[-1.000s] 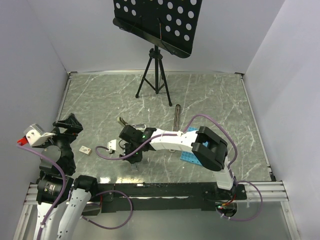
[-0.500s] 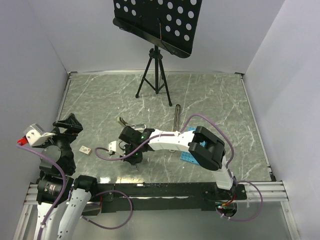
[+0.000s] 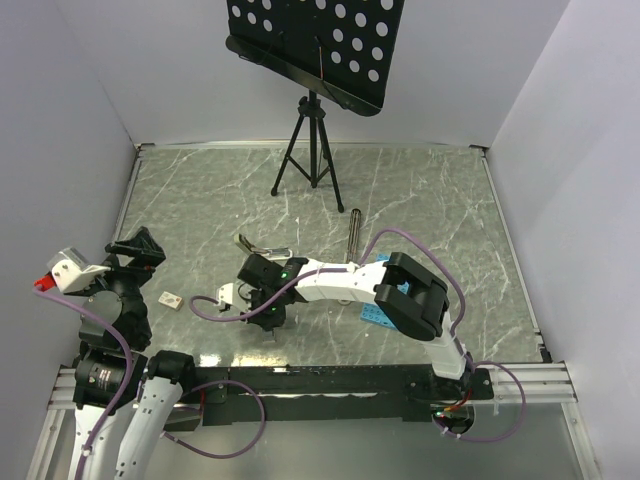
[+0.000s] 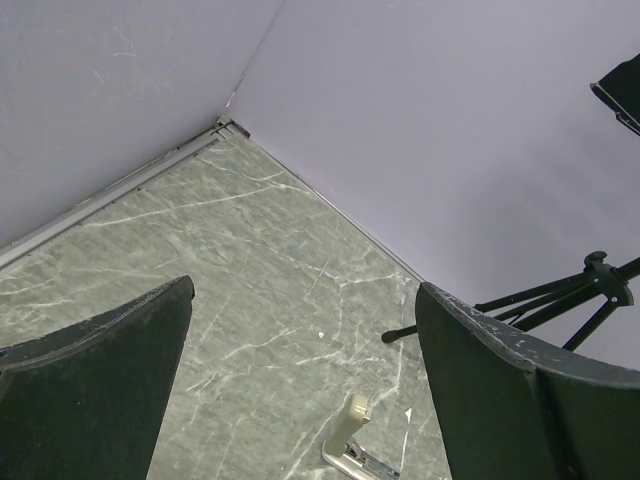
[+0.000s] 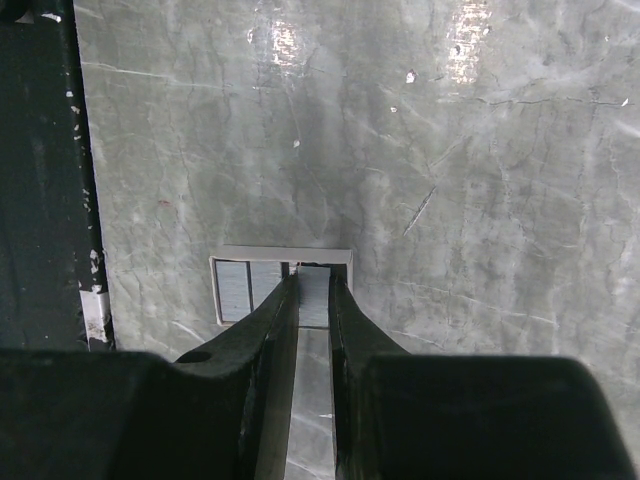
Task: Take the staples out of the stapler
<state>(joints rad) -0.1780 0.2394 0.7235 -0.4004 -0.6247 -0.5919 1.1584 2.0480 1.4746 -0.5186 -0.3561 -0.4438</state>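
Staples (image 5: 265,290) between the right fingers (image 5: 268,325), clamped narrowly on one block; left fingers (image 4: 100,370) apart.

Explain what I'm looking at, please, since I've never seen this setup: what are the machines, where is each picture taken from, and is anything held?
Two robot arms are bolted at the near edge of a marble-patterned table. The wide picture looks down from above; the other two come from a camera on each wrist. On the table are the stapler, a dark rod, a blue plate and a tripod. The left gripper is open and empty. The right gripper is low over the table, fingers nearly together, with its tips at the staples. Whether it pinches any cannot be told.
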